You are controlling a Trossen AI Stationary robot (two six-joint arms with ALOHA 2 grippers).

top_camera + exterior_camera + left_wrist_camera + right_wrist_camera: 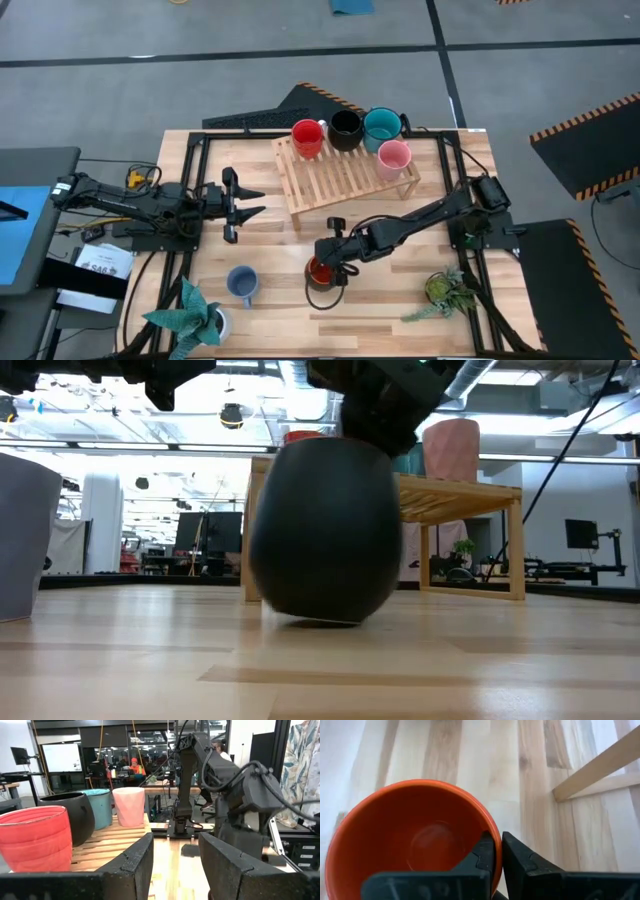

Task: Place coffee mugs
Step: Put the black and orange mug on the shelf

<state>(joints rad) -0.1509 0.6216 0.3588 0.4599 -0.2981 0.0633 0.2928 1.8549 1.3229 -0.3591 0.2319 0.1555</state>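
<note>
**Right arm grips orange-red mug at its rim, lift to rack pending**

Right gripper (328,268) sits low over the near-centre counter (280,240), jaws clenched on the rim of the orange-red mug (415,840): one finger inside, one outside the wall, per the right wrist view. Mug looks to be resting on the counter or only just off it; the low view is not clear enough to tell.

Four mugs already stand on the wooden rack (340,175) at the far side: red mug (307,138), black mug (346,130), teal mug (381,127), pink mug (393,158). Light blue mug (241,284) waits on the counter, near left.

Left gripper (243,204) hovers left of the rack, jaws released, holding nothing.

Judged step: pick-up of the fifth mug, grasp made. Next move calls for a straight lift clear of the counter, then a carry far-left to a free rack spot, avoiding the pink mug. A rim pinch could let the mug swing or slip.

Two potted plants (190,315) stand along the near edge, clear of the path.
</note>
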